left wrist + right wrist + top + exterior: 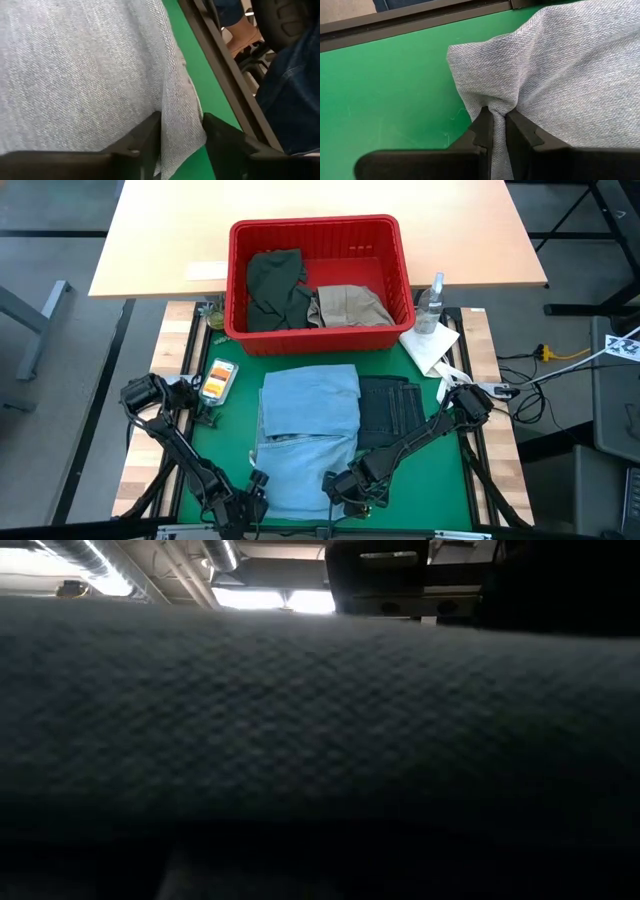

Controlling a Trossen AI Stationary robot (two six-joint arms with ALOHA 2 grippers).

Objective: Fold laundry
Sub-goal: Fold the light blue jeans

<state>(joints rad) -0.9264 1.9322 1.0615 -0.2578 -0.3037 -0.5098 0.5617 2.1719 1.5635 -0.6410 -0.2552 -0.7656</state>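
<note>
Denim, light blue [308,430], lay spread on the green mat [430,480] at the middle of the counter, its near hem toward the robot. Dark navy jeans [392,412] lay just beside it on the right, touching its edge. Dark olive piece [274,288] and beige khaki piece [348,306] sat in the red basket [318,232] at the far side, waiting their turn.

Both arms were down at the near hem. Right tool [498,131] was clenched on a pinch of the light denim at its near right corner, cloth gathered into a ridge between the fingers. Left tool [182,136] straddled the near left edge of the same garment, fingers [145,140] on either side of the fabric with gaps showing; not yet clamped, as far as the wrist view told.

Step in hand, by my reading: take both near corners, then carry the hem away to fold the denim over itself.

To do it well: let the left close fully on the hem before any lift, taking every layer. Raise both corners together and level, so the fold line runs straight. Keep the cloth off the navy jeans alongside, or they will drag with it.
</note>
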